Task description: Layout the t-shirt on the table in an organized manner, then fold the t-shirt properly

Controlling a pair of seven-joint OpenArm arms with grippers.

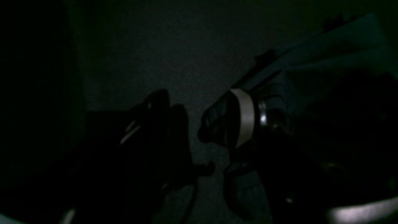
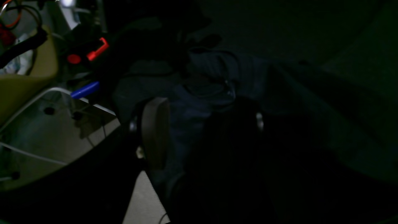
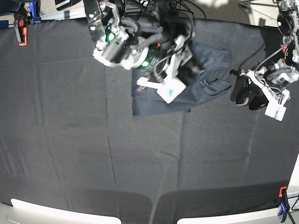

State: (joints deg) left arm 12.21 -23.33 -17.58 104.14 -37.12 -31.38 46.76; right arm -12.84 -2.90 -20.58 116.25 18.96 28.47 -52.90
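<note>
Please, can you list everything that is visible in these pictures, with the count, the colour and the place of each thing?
t-shirt: one, dark charcoal-grey, bunched at the far middle of the table, partly under the right arm.
table: one, matte black cloth, fills most of the base view; white corners at the near edge.
clamps: two seen, orange with blue; one at the far left edge, one at the near right corner.
cables: several, dark, behind the far edge of the table.
right hand: one, black, over the t-shirt; its grip is hidden.
left hand: one, black, over bare cloth just right of the t-shirt, fingers apart.
</note>
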